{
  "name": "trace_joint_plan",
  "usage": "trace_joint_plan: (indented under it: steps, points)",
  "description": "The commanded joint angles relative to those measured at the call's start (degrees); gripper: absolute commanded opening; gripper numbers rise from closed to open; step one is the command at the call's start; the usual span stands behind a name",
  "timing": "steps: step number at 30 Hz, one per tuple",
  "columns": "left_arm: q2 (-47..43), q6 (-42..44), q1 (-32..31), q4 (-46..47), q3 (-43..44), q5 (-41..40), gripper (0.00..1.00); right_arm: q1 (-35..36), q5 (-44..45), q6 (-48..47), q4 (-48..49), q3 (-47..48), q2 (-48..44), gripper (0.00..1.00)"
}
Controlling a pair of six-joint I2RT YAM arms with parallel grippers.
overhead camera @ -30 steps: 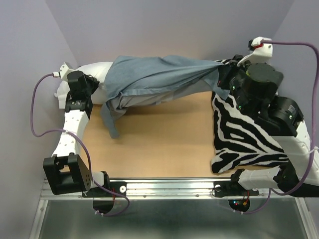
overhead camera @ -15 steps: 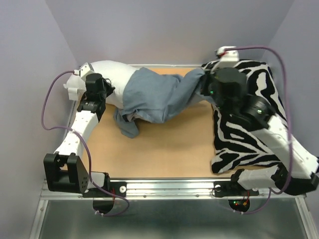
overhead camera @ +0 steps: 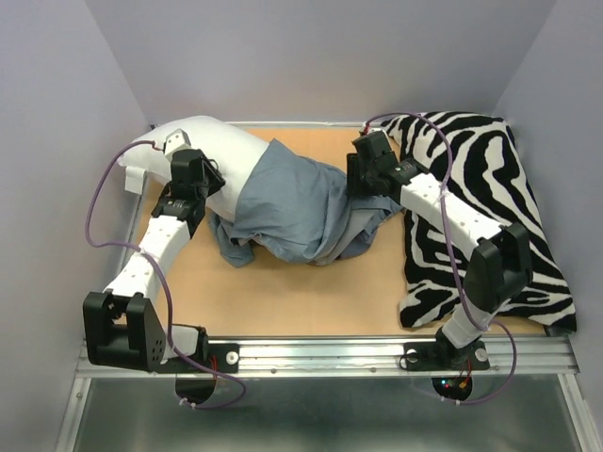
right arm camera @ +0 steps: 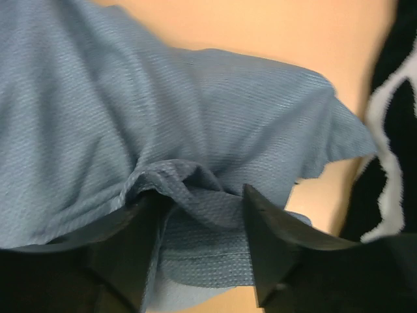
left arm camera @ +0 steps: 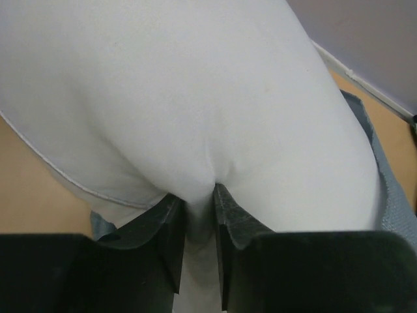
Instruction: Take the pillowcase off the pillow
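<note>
The surface (overhead camera: 311, 282) is a tan board set in a small booth, with lilac walls (overhead camera: 311, 56) at the back and on both sides. A metal rail (overhead camera: 330, 353) runs along its near edge, where the two arm bases are bolted. Purple cables (overhead camera: 99, 202) loop from the arms. A black-and-white zebra-print cushion (overhead camera: 480, 217) lies flat along the right side, from the far corner almost to the rail.

The pillow (overhead camera: 212, 146), plain white and plump, lies in the far left corner. Its left end is bare; its right end is inside the pillowcase (overhead camera: 292, 202). The pillowcase shows its plain dusty blue side and some of its paler grey side. It is slumped in a loose heap near the middle of the far half of the surface, and a limp flap lies on the board at its near left. Its right edge reaches the cushion's edge.

The left pincer (left arm camera: 195, 192) is at the bare white end of the pillow and is letting go of it. A fold of pillow cloth fills the narrow gap between the two dark fingers, and a crease runs up from their tips.

The right pincer (right arm camera: 202, 195) is released. Its fingers stand well apart over the right end of the pillowcase, just beside the cushion. A rumpled ridge of blue fabric lies loose between them and is not pinched.
</note>
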Motion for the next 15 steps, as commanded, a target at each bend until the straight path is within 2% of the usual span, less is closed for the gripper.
trace_joint_plan:
  steps: [1, 4, 7, 10, 15]
  points:
    - [-2.3, 0.7, 0.1, 3.7, -0.5, 1.4, 0.44, 2.4, -5.0, 1.1, 5.8, -2.2, -8.2, 0.66]
    - [-3.9, 1.0, 0.1, 3.8, -0.5, 0.8, 0.51, 2.4, -5.4, 0.0, 6.0, -3.9, -12.9, 0.78]
    - [-4.8, 0.8, 0.1, 3.2, 0.0, 1.3, 0.54, 3.7, -6.8, -1.5, 5.9, -5.0, -19.0, 0.82]
    - [-4.8, 0.4, 0.1, 3.2, 0.1, 1.7, 0.59, 10.7, -5.0, -4.1, 4.3, -4.6, -22.7, 0.84]
    - [-5.9, -1.2, 0.1, 2.7, -0.1, 2.2, 0.61, 21.8, 1.4, -5.8, 1.4, -4.6, -20.5, 0.85]
